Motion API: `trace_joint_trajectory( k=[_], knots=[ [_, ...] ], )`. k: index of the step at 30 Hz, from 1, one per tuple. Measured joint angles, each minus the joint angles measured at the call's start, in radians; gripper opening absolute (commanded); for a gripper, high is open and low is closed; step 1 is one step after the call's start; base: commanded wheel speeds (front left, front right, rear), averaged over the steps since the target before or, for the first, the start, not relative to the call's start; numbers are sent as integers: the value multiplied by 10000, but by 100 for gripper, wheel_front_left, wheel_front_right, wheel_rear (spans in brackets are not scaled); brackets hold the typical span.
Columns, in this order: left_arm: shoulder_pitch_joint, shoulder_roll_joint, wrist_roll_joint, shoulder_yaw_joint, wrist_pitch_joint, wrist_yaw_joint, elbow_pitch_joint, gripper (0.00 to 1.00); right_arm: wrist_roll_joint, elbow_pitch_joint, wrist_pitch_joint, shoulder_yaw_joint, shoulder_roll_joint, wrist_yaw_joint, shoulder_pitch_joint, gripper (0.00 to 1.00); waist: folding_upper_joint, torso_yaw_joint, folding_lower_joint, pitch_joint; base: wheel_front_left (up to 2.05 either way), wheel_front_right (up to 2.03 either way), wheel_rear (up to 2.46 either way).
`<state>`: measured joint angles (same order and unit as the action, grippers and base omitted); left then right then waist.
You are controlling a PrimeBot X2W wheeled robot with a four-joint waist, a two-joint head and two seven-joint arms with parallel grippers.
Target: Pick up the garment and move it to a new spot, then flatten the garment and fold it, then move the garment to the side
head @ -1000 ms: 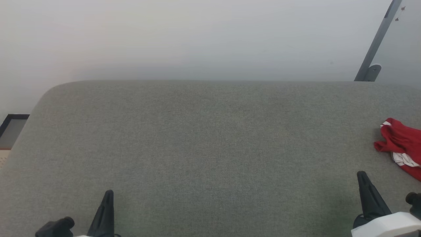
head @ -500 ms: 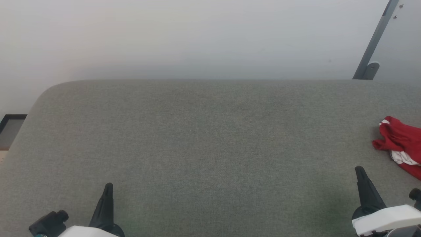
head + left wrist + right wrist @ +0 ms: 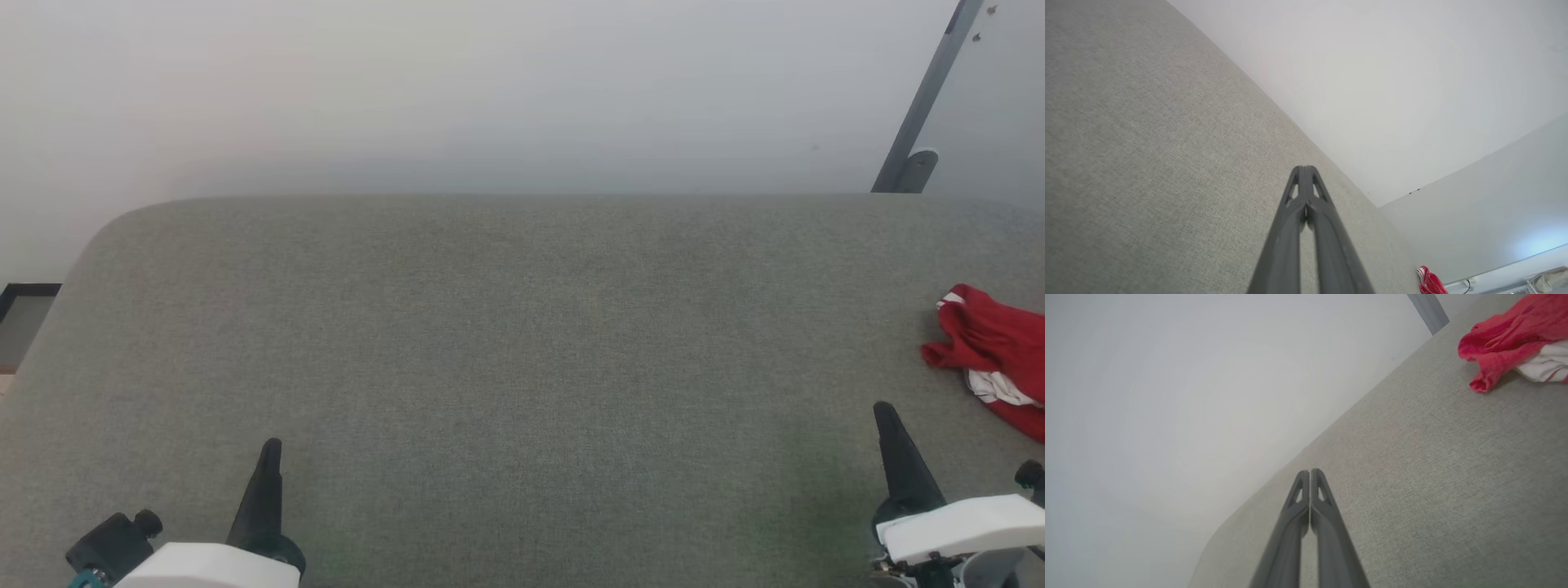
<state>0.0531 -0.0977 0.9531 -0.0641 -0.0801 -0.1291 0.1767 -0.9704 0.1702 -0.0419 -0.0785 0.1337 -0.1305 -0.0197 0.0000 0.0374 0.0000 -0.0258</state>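
Grey fabric-covered table point(image 3: 522, 343) against a pale wall. We see the crumpled red-and-white garment point(image 3: 992, 347) lying at the table's right edge. Our left end effector point(image 3: 271, 447) and right end effector point(image 3: 883, 411) hover over the table's near edge, both fully closed, gripping nothing

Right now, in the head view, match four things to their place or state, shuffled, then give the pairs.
1. crumpled red-and-white fabric garment
2. left gripper
3. right gripper
4. slanted grey metal bar

A. shut, lower right
B. lying at the grey fabric surface's right edge
C. upper right, behind that surface
D. shut, lower left

Pairs: 1-B, 2-D, 3-A, 4-C
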Motion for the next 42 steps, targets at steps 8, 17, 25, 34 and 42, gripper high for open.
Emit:
trace_joint_trajectory(
  k=[8,17,25,34,42],
  knots=[
    [-186,48,959,-42,259,0,86,0,-859,88,217,-54,-98,0,165,0,0,-37,0,29,0,0,0],
    [-404,102,1904,-88,537,0,201,0,-1852,217,431,-111,-230,0,358,0,0,-84,0,65,0,0,0],
    [-595,144,2717,-138,750,0,272,0,-2568,301,616,-150,-334,0,484,0,0,-122,0,94,0,0,0],
    [-786,196,3507,-186,963,0,360,0,-3329,378,819,-198,-422,0,656,0,0,-165,0,127,0,0,0],
    [-961,238,4142,-226,1154,0,420,0,-3960,456,953,-228,-510,0,771,0,0,-202,0,156,0,0,0]
  ],
)
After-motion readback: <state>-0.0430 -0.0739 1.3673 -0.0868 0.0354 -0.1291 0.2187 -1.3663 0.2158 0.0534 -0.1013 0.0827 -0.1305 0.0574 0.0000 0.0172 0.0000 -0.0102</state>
